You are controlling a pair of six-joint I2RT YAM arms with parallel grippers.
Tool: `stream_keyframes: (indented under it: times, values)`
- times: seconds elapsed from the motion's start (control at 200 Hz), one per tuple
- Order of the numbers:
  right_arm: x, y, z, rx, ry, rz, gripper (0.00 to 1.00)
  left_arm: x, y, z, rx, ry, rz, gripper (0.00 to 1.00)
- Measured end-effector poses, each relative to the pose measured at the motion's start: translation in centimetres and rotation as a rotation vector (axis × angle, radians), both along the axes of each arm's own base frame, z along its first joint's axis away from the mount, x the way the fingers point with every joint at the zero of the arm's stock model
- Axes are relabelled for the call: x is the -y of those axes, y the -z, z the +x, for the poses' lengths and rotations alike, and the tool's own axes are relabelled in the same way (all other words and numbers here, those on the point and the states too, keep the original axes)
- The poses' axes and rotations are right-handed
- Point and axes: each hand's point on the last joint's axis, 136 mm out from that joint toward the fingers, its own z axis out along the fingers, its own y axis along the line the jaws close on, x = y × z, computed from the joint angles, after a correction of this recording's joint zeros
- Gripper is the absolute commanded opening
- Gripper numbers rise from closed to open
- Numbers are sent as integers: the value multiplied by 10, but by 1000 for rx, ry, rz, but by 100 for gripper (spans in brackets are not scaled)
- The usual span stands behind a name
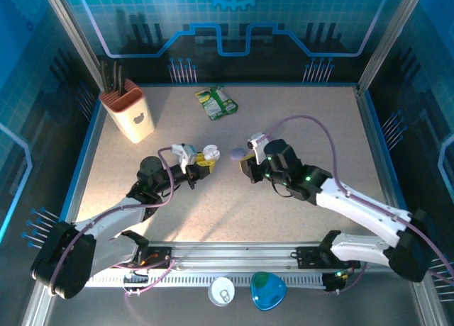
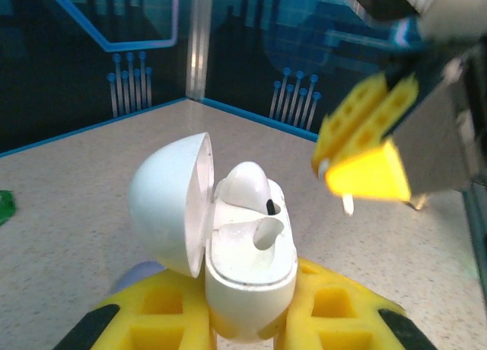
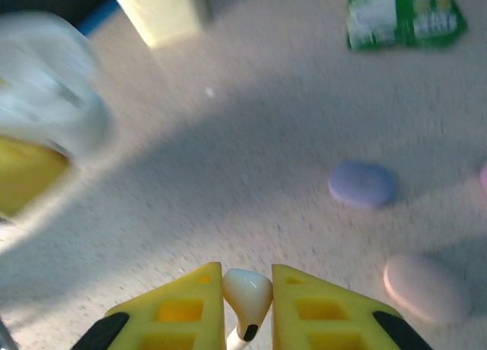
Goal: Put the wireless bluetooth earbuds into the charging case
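- Left wrist view: the left end effector [image 2: 247,313] is closed on the open white charging case [image 2: 247,266], lifted over the tabletop [image 2: 76,213].
- A seated earbud [image 2: 245,184] is already in the case; the socket [image 2: 265,234] beside it is empty.
- The right end effector [image 3: 247,274] pinches a second earbud [image 3: 247,297] between narrow fingers, near the case but apart from it.
- The task seems about half done: this earbud is not yet inserted, and the lid [image 2: 167,202] is open.
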Motion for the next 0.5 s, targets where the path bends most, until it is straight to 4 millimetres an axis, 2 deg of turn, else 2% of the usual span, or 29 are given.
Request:
stream_keyframes:
  times: [0.06, 0.15, 0.305, 0.5]
  values:
    - [-2, -20, -4, 62, -39, 36, 19, 7, -1, -3, 10, 36, 12, 5]
    - [-5, -39, -12, 122, -102, 67, 18, 15, -4, -6, 24, 80, 26, 6]
    - [-16, -58, -21, 169, -193, 93, 18, 22, -4, -11, 29, 137, 42, 6]
    - [-37, -76, -22, 214, -264, 99, 18, 28, 0, -19, 18, 185, 53, 6]
